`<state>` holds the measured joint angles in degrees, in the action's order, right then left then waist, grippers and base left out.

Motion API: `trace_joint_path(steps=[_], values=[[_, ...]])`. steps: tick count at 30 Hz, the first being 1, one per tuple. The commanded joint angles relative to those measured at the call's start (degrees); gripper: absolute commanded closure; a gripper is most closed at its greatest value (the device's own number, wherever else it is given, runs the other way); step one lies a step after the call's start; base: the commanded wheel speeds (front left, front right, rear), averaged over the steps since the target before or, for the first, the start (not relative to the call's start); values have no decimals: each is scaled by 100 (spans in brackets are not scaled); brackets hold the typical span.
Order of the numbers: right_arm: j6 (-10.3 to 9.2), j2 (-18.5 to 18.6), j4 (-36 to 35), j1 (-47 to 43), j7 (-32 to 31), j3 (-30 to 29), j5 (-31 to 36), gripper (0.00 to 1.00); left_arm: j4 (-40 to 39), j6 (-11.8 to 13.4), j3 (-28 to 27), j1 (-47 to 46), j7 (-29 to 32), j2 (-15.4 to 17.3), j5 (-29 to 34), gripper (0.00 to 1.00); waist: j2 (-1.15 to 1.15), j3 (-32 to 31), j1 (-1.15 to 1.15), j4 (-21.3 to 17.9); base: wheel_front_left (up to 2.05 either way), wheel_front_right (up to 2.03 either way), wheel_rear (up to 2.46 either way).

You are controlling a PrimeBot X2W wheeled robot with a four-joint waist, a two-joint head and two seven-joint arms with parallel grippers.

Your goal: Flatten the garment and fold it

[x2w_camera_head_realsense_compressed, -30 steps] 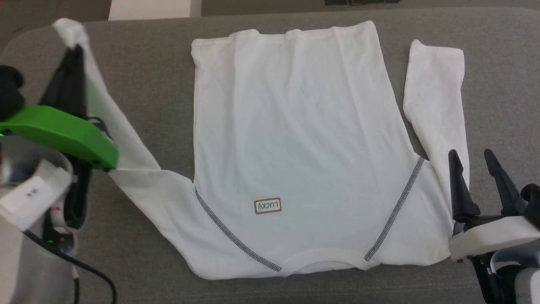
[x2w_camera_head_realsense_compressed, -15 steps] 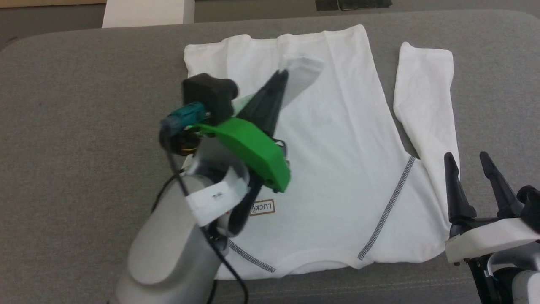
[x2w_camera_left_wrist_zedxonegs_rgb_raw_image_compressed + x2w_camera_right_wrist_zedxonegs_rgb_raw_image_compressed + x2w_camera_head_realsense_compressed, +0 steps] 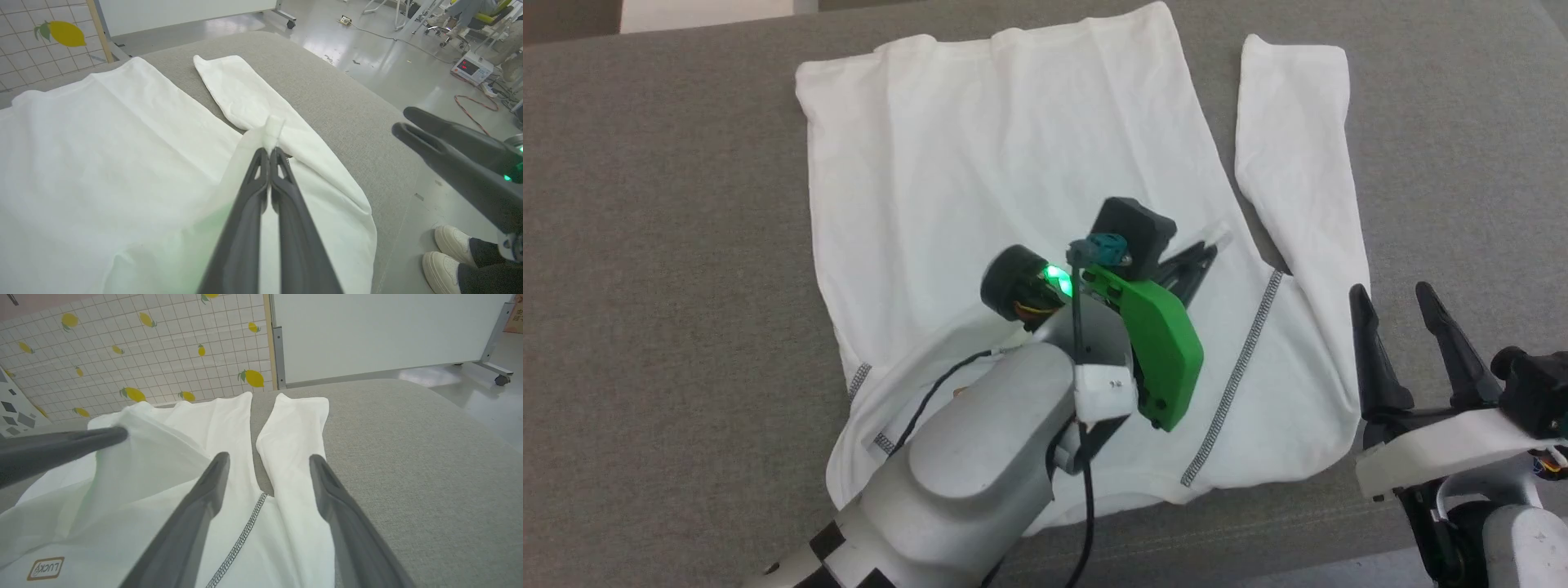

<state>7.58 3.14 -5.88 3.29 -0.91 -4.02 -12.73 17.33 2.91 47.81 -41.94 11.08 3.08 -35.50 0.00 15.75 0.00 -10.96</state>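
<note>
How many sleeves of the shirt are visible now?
2. The flat sleeve lies at the garment's right side; the lifted sleeve is pinched in the left gripper, over the body.

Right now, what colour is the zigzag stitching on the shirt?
Dark grey stitching on the white shirt; head view shows it best.

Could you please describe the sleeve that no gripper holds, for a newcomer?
A white garment lies on the grey table. Its free sleeve lies flat along the robot's right side; the other sleeve is pinched above the body in the left gripper's shut jaws.
</note>
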Motion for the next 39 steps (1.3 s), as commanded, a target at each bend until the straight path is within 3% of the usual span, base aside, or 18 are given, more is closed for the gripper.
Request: trace_joint_path(steps=[1, 16, 19, 23, 24, 25, 26, 27, 32, 39], values=[[-9, -16, 44, 127, 68, 44, -53, 0, 137, 27, 198, -153, -90, -18, -144, 100, 0, 147, 0, -162, 0, 0, 0], [-9, -25, 532, 513, 323, 468, -239, 0, 1157, 281, 2249, -852, -545, -20, -1437, 100, 0, 527, 0, -897, 0, 0, 0], [-9, -25, 597, 559, 389, 481, -271, 0, 1423, 316, 2432, -940, -373, -20, -1419, 100, 0, 598, 0, -997, 0, 0, 0], [-9, -25, 655, 576, 474, 428, -294, 0, 1891, 193, 2538, -901, 402, -20, -1126, 98, 0, 648, 0, -996, 0, 0, 0], [-9, -25, 672, 573, 490, 412, -292, 0, 2000, 104, 2546, -849, 705, -20, -1027, 71, 0, 647, 0, -979, 0, 0, 0], [-9, -25, 689, 570, 501, 400, -290, 0, 2046, 14, 2549, -789, 924, -20, -950, 52, 0, 639, 0, -960, 0, 0, 0], [-9, -25, 707, 568, 509, 390, -288, 0, 2052, -89, 2550, -729, 1090, -20, -877, 9, 0, 625, 0, -935, 0, 0, 0], [-9, -25, 718, 570, 514, 385, -288, 0, 2033, -165, 2551, -692, 1153, -20, -847, 0, 0, 609, 0, -909, 0, 0, 0], [-9, -25, 705, 583, 494, 363, -246, 0, 1743, -275, 2552, -646, 982, -20, -908, 0, 0, 464, 0, -705, 0, 0, 0], [-9, 6, 551, 507, 346, 174, -97, 0, 1010, 39, 2079, -865, -496, -20, -1398, 0, 0, 137, 0, -317, 0, 0, 0]])
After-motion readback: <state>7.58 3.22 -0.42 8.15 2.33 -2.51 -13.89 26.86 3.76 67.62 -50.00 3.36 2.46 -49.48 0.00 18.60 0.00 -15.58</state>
